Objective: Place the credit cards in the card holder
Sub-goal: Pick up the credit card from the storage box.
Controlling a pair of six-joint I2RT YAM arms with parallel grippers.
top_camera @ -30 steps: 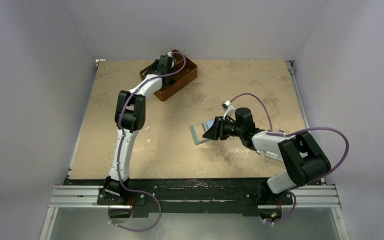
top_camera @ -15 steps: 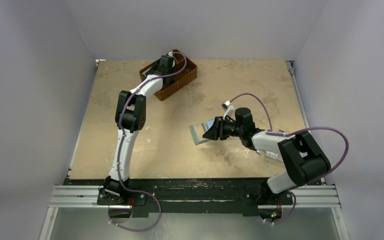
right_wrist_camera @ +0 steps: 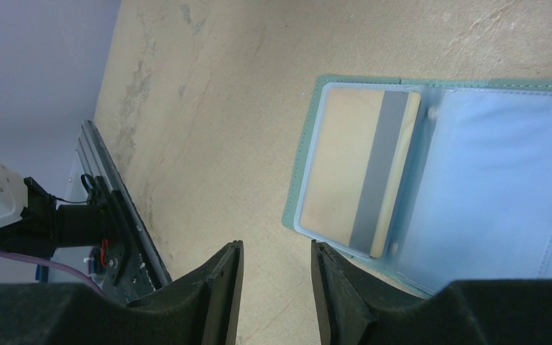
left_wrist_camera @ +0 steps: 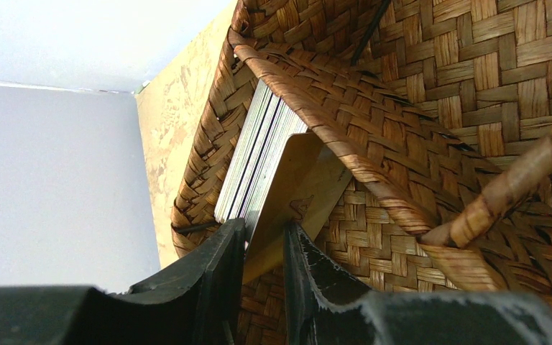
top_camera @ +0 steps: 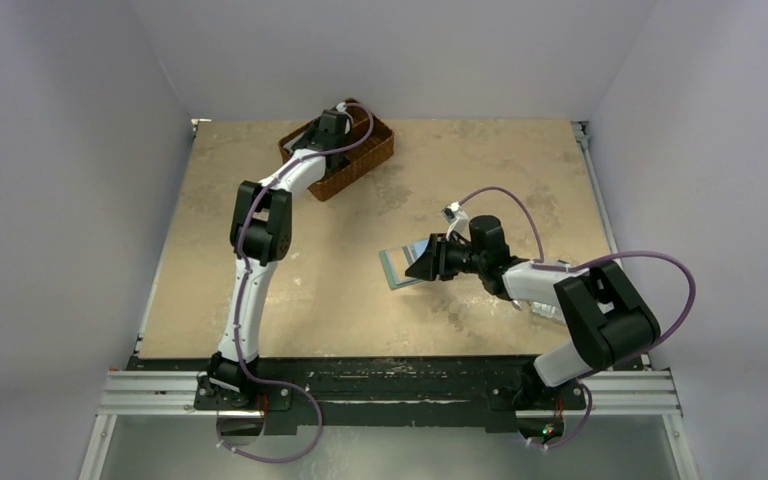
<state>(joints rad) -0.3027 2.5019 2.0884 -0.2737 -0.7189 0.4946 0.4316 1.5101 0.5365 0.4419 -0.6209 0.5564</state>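
Observation:
In the left wrist view, several credit cards (left_wrist_camera: 253, 154) stand on edge in a stack against the wall of a wicker basket (left_wrist_camera: 431, 93). A yellowish credit card (left_wrist_camera: 298, 183) leans off the stack, and my left gripper (left_wrist_camera: 264, 231) is part open around its lower end. In the top view that gripper (top_camera: 332, 122) is down inside the basket (top_camera: 360, 165). The teal card holder (right_wrist_camera: 303, 154) lies open on the table, with a tan card with a grey stripe (right_wrist_camera: 359, 169) in its clear sleeve. My right gripper (right_wrist_camera: 277, 248) hovers open beside its left edge, holding nothing.
The basket sits at the table's far edge, left of centre. The card holder (top_camera: 394, 266) lies mid-table under the right arm's wrist. The metal rail (right_wrist_camera: 118, 223) of the table's edge runs near the right gripper. A dark rod (left_wrist_camera: 370, 29) crosses the basket's weave.
The left jaws have narrowed around the yellowish card. Neither arm has visibly shifted, and the right gripper stays as it was.

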